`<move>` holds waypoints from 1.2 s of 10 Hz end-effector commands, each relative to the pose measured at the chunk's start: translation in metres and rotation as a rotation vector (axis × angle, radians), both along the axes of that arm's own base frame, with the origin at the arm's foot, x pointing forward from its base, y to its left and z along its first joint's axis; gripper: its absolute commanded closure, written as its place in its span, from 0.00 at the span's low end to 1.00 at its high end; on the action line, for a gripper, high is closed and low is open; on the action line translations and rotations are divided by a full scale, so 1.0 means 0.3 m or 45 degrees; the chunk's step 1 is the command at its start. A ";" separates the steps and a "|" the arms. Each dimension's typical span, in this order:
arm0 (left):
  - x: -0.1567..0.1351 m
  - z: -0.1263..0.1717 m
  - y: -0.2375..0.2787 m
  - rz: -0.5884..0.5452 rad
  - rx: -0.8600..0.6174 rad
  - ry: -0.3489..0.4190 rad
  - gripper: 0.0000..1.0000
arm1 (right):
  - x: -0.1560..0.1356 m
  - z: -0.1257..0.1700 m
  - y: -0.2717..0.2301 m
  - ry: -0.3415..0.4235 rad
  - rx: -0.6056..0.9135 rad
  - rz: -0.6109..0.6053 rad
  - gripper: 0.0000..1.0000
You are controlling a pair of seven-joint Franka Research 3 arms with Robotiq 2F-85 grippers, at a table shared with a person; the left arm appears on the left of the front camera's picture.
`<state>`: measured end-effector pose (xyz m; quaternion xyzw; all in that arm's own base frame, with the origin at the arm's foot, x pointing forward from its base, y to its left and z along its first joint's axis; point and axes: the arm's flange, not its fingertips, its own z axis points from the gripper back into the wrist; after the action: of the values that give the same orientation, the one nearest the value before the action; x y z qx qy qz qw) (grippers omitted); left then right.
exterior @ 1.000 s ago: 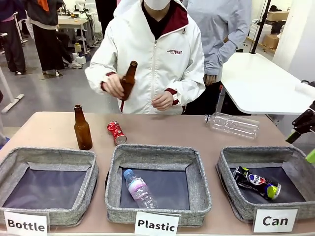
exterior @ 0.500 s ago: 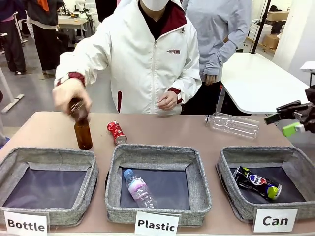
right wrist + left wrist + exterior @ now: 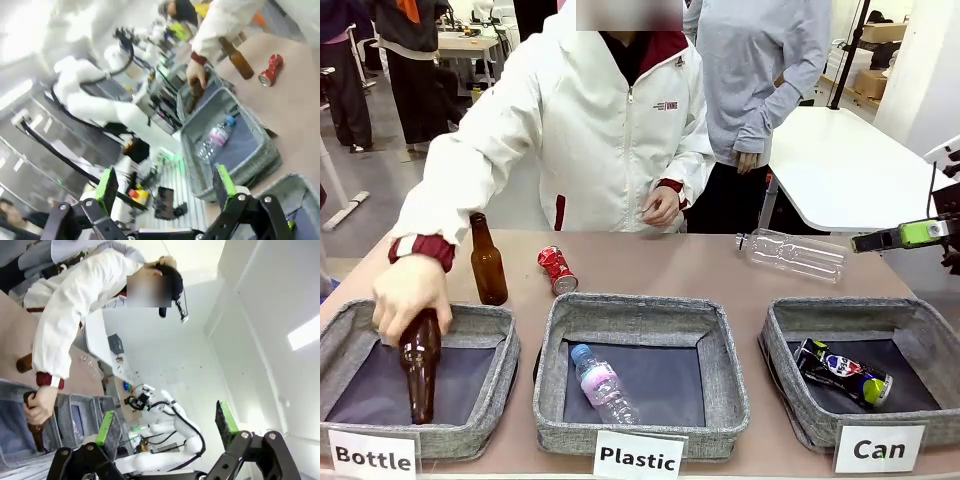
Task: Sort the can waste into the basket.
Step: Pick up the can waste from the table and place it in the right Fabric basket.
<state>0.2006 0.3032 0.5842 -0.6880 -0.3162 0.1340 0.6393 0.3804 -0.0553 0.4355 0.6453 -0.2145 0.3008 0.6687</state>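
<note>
A crushed red can [image 3: 557,269] lies on the table behind the middle basket; the right wrist view shows this red can [image 3: 269,70] far off. A dark blue can [image 3: 843,371] lies inside the grey basket [image 3: 790,322] carded "Can". My right gripper [image 3: 918,238] hovers at the right edge, above and behind that basket, away from both cans. In its own view the right gripper [image 3: 165,184] is open with nothing between its fingers. My left gripper [image 3: 167,422] is open too, held high and pointing over the room.
A person's hand lowers a brown bottle [image 3: 418,365] into the "Bottle" basket [image 3: 470,312]. Another brown bottle [image 3: 487,260] stands upright behind it. A clear plastic bottle [image 3: 792,254] lies on the table at the back right. The "Plastic" basket [image 3: 640,305] holds a small bottle [image 3: 603,385].
The person carried the brown bottle from chest height leftwards and down into the "Bottle" basket. My right gripper rose and turned at the right edge. The cans have not moved.
</note>
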 end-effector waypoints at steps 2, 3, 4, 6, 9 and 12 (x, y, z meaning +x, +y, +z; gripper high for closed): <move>0.061 -0.043 0.059 0.000 -0.098 0.010 0.00 | 0.024 0.037 -0.029 0.094 -0.002 -0.169 0.00; 0.069 -0.050 0.045 -0.002 -0.099 0.018 0.00 | 0.007 0.000 -0.021 0.054 0.025 -0.049 0.00; 0.065 -0.053 0.034 -0.012 -0.080 0.022 0.00 | 0.007 0.000 -0.021 0.054 0.025 -0.049 0.00; 0.087 -0.056 -0.008 -0.051 -0.043 0.017 0.00 | 0.007 0.000 -0.021 0.054 0.025 -0.049 0.00; 0.155 -0.139 -0.244 -0.222 0.025 0.032 0.00 | 0.007 0.000 -0.021 0.054 0.025 -0.049 0.00; 0.251 -0.302 -0.523 -0.422 0.095 0.123 0.00 | 0.007 0.000 -0.021 0.054 0.025 -0.049 0.00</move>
<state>0.2729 0.1609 0.5041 -0.6995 -0.1882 0.0554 0.6871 0.3847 -0.0599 0.4357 0.6537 -0.2121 0.2623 0.6774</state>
